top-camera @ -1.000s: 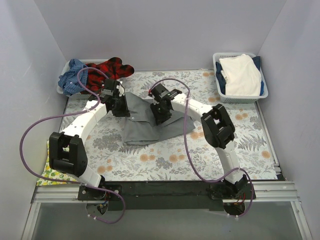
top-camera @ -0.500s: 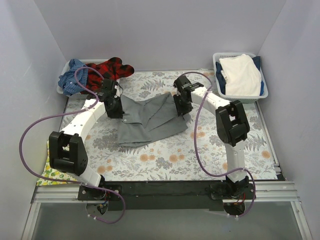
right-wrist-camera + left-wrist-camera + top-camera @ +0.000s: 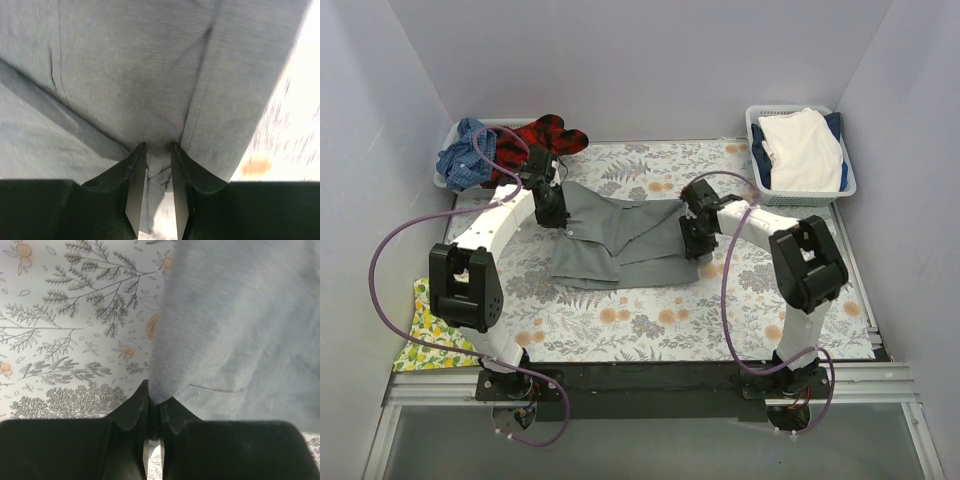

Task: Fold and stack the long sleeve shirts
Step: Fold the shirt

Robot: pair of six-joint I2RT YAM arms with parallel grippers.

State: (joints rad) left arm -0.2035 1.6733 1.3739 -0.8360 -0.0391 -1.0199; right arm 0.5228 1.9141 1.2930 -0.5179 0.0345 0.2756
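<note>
Left pincer (image 3: 552,211) clamped shut on the left edge of the grey shirt (image 3: 620,240), right pincer (image 3: 696,238) part open over the same shirt at its right edge, the cloth spread out between the two arms. The shirt lies rumpled across the middle of the bench (image 3: 650,322), in overlapping layers, its lower part resting on the fern-print cover (image 3: 820,290). From the left wrist, the black fingers (image 3: 131,412) meet tip to tip with a point of grey cloth pinched between them, the patterned cover showing beside it. From the right wrist, the fingers (image 3: 136,172) stand a narrow gap apart with the shirt lying beneath their tips. At the far left corner, a red-black plaid shirt (image 3: 546,135) and a blue checked shirt (image 3: 462,160) sit heaped together, well apart from the grey one. At the far right, a basket (image 3: 800,192) holds a white cloth (image 3: 802,150) over something dark blue. A lemon-print cloth (image 3: 426,340) hangs at the near left edge of the bench, beside the left arm's base.
</note>
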